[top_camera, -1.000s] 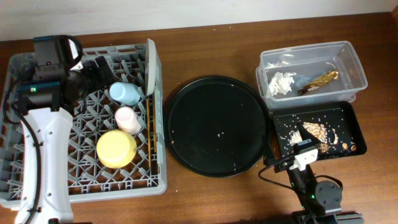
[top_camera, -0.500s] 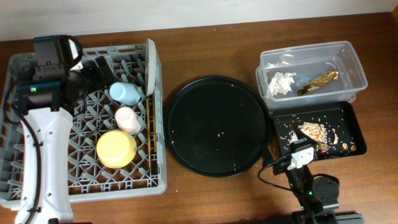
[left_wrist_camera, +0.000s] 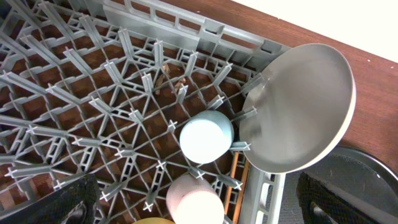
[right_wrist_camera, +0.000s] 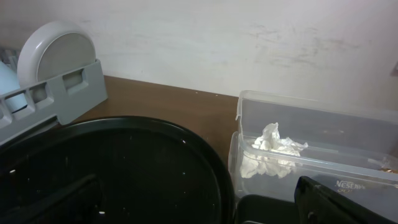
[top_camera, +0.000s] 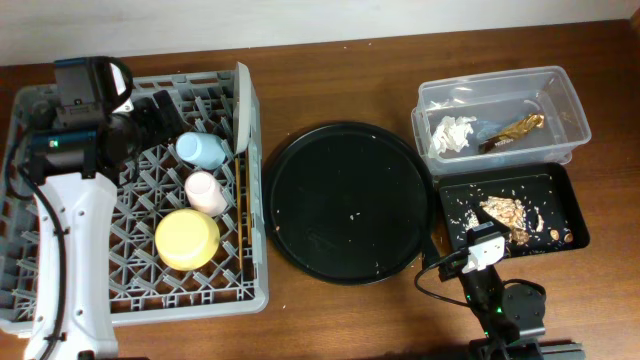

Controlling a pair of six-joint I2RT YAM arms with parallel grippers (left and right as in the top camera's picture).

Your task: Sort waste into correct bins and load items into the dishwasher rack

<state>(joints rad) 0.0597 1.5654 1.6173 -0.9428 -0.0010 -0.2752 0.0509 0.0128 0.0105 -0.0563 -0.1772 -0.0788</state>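
My left gripper [top_camera: 158, 112] gapes wide, holding nothing, above the big grey pegged plastic rack [left_wrist_camera: 186, 25]. The small light-blue cup [left_wrist_camera: 206, 135] and small pink cup [left_wrist_camera: 194, 200] sit below the gap, with the pale round plate [left_wrist_camera: 298, 115] on edge at their right. My right gripper [right_wrist_camera: 199, 205] (equally wide, equally empty) hangs low beside the large round black tray [right_wrist_camera: 124, 162]. Ahead, the clear rectangular tub [right_wrist_camera: 323, 118] holds the crumpled white napkin [right_wrist_camera: 273, 149].

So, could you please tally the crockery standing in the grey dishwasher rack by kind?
Cups: 2 (light-blue cup, pink cup)
Bowls: 1 (yellow bowl)
Plates: 1 (pale plate, standing on edge)
Total: 4 pieces in the rack
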